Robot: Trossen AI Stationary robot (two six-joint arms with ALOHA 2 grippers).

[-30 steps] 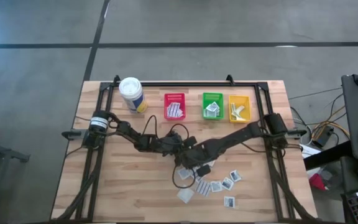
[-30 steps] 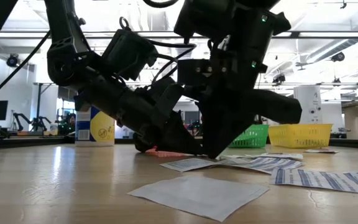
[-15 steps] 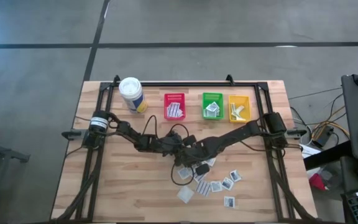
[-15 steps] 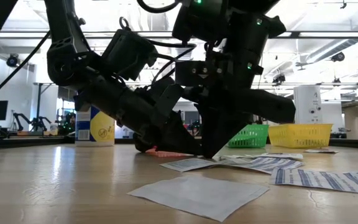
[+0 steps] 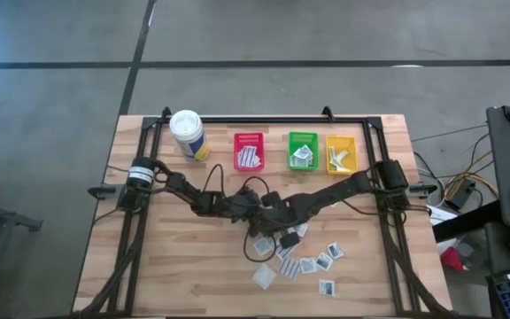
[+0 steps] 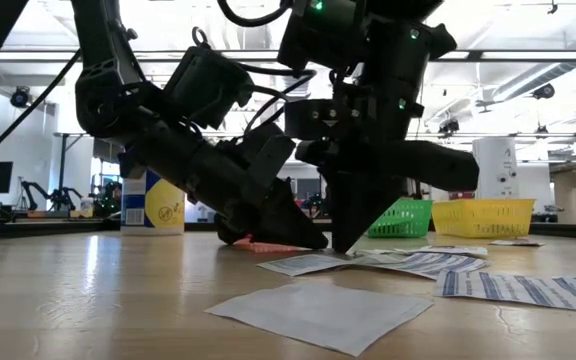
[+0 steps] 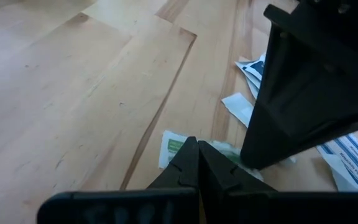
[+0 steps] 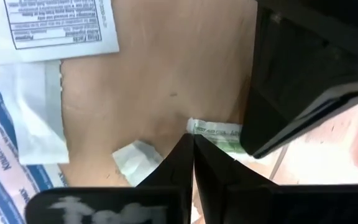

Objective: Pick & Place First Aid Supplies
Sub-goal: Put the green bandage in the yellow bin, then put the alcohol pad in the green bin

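Several small white packets (image 5: 312,263) lie loose on the wooden table (image 5: 184,266), right of the middle. Both grippers meet at one white packet with green print (image 7: 171,148), which lies flat on the wood. My left gripper (image 7: 192,144) is shut and slants down onto it from the table's left. My right gripper (image 8: 191,138) is shut and points steeply down at the packet's edge (image 8: 215,131). In the low view the two sets of tips, left (image 6: 316,243) and right (image 6: 344,247), stand close together on the table. My left gripper rests its shut fingertips on the green-printed packet (image 7: 166,140), slanting down from the table's left. The packet lies flat on the wood beneath them. My right gripper has its shut tips at the packet's near corner (image 8: 194,126), coming from above. Whether paper lies between its fingers does not show.
Red (image 5: 249,151), green (image 5: 303,151) and yellow (image 5: 341,153) bins stand in a row at the far edge, each with packets inside. A white canister (image 5: 188,135) stands to their left. More packets (image 8: 55,25) lie near the right gripper. A large one (image 6: 318,312) lies toward the near edge.
My right gripper has shut its fingers while staying in place at the packet. My left gripper has kept still and shut. The packets have not moved.
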